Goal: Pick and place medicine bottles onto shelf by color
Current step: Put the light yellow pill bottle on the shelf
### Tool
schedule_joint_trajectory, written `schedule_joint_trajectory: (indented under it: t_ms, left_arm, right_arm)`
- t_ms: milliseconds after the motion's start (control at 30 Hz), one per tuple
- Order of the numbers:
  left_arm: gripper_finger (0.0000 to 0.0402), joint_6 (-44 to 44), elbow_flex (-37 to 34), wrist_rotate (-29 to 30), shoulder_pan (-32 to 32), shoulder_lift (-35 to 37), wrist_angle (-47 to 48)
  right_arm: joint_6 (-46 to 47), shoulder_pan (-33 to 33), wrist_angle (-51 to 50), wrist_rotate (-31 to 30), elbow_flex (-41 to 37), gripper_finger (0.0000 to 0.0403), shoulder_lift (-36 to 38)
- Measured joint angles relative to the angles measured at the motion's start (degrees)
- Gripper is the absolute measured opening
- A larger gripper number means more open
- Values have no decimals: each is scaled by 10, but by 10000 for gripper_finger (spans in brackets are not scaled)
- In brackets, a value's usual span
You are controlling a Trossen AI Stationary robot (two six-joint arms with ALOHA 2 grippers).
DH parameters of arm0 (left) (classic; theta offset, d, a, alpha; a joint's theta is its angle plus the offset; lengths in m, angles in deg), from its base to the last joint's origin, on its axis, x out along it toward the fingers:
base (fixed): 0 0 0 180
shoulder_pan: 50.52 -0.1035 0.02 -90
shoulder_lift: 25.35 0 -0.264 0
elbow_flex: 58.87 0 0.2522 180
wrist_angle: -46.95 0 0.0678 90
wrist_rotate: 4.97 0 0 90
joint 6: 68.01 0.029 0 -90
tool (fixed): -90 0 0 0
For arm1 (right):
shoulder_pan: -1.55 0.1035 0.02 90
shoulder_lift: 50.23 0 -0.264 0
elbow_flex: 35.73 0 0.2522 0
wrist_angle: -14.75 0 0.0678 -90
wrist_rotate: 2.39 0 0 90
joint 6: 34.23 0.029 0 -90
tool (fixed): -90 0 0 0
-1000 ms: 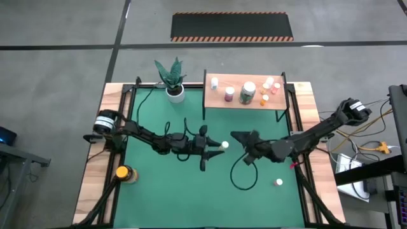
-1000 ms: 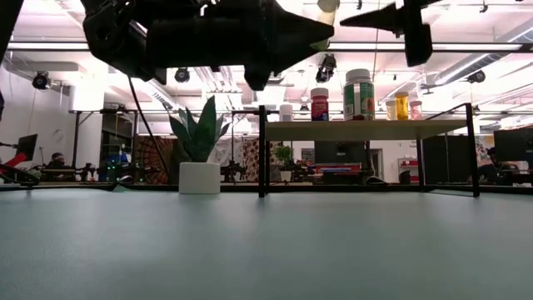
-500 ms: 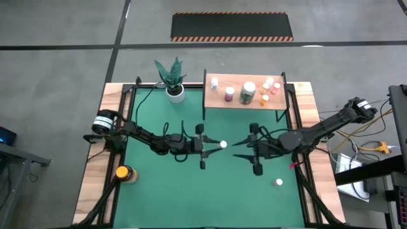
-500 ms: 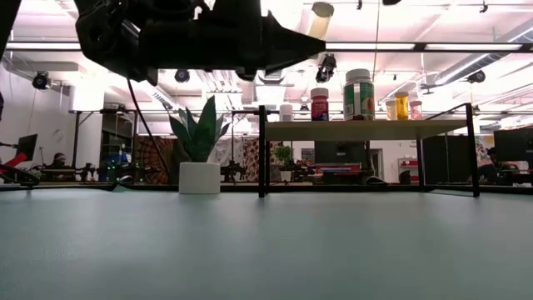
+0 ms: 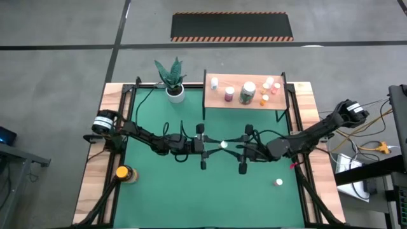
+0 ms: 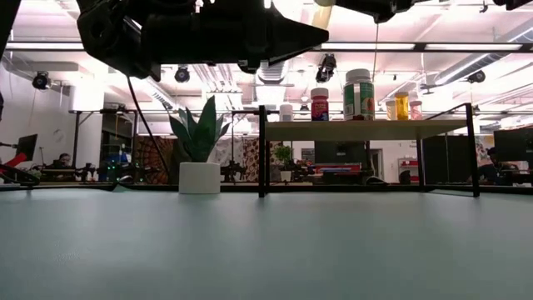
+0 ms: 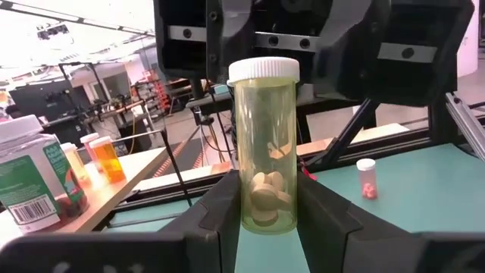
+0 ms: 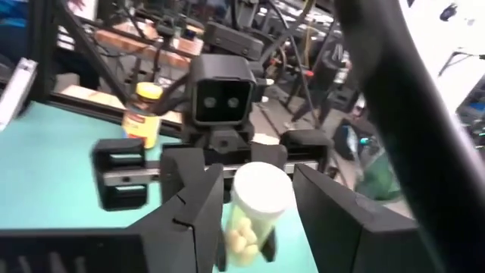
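The surface (image 5: pixel 159 191) is a green mat inside a wooden border, with black frame rails along its sides. Near its middle the left gripper (image 5: pixel 215 145) holds a greenish-clear bottle (image 7: pixel 264 144) with a white cap, its jaws closed on the bottle's lower sides, pills showing inside. The right gripper (image 5: pixel 234 149) faces it from the other side, jaws partly open on either side of the bottle's cap end; whether they touch it cannot be told. The shelf (image 5: pixel 216 103) stands at the far edge toward the right corner, carrying several bottles (image 5: pixel 247 92). A white pot with a green plant (image 5: pixel 173 80) stands beside it. A larger amber bottle (image 5: pixel 123 172) sits at the near left edge, and a small pink bottle (image 5: pixel 278 182) lies near the right edge. Beyond is a grey floor with a dark striped mat (image 5: pixel 232 27); the low view shows ceiling lights and workstations.
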Motion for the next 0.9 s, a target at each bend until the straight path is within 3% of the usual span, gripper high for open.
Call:
schedule_joint_trajectory:
  t_ms: [533, 900]
  left_arm:
    - [91, 1, 0, -2, 6, 0, -24]
    - [91, 0, 0, -2, 6, 0, -22]
  right_arm:
    - [4, 0, 25, -4, 0, 108, -18]
    - [16, 0, 24, -3, 0, 103, -19]
